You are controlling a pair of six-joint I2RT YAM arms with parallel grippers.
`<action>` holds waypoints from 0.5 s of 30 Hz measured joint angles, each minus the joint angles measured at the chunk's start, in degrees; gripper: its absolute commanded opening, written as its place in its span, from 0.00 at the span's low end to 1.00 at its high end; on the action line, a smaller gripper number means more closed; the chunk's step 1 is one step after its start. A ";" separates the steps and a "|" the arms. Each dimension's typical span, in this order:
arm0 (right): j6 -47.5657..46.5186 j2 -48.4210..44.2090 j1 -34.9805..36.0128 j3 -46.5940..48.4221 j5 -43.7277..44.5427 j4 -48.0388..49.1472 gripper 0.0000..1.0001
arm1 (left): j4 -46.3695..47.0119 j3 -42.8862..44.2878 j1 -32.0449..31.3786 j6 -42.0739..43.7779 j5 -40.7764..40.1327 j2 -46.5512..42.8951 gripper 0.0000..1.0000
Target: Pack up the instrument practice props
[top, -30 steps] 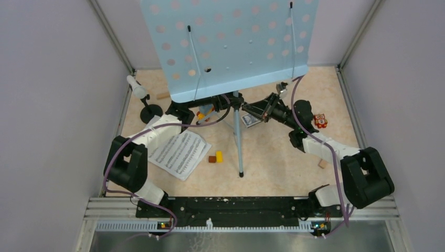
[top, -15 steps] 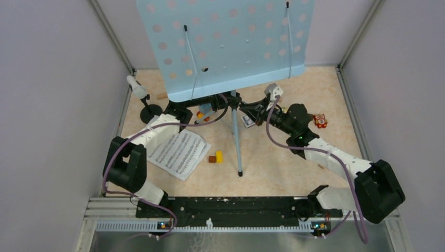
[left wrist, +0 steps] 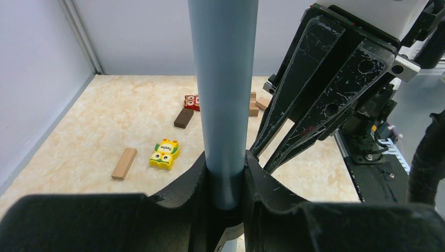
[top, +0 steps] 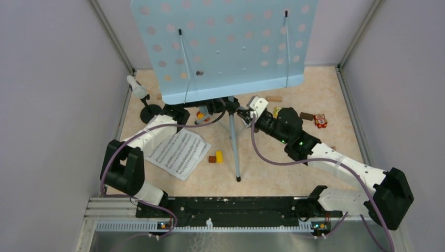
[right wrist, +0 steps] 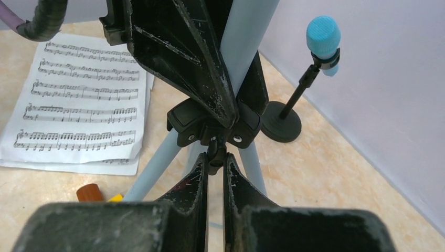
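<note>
Overhead, the light-blue music rack (top: 225, 47) stands upright on the desk (top: 278, 178). Left of its pole (top: 234, 142) lie the sheet music (top: 176, 152) and a toy microphone (top: 136, 86) in a black holder (top: 151, 111). Small blocks (top: 216, 156) sit just beside the pole, and an owl tile (top: 320, 121) lies well to its right.

At the left wrist, the left fingers (left wrist: 191, 181) clamp the pole (left wrist: 223, 94), partly closed around it, with the right fingers (left wrist: 315, 100) crowding just beside. A yellow tile (left wrist: 164, 154) lies beyond.

At the right wrist, the right fingers (right wrist: 195, 178) are nearly closed, pinching a small black knob (right wrist: 215, 155) under the pole's leg hub.
</note>
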 measured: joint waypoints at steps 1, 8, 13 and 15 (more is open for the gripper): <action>-0.31 -0.11 0.35 -0.17 0.42 0.20 0.00 | -0.15 0.00 0.00 0.00 0.22 -0.04 0.00; -1.29 -1.31 0.81 -5.44 0.85 8.96 0.00 | -0.26 0.00 -0.02 0.07 0.79 -0.07 0.00; -1.36 -2.29 1.22 -9.44 1.09 15.78 0.00 | -0.28 0.00 -0.48 -0.02 1.62 -0.07 0.00; -1.38 -2.38 1.40 -10.56 1.09 18.01 0.00 | -0.26 0.00 -0.52 -0.04 1.90 -0.07 0.00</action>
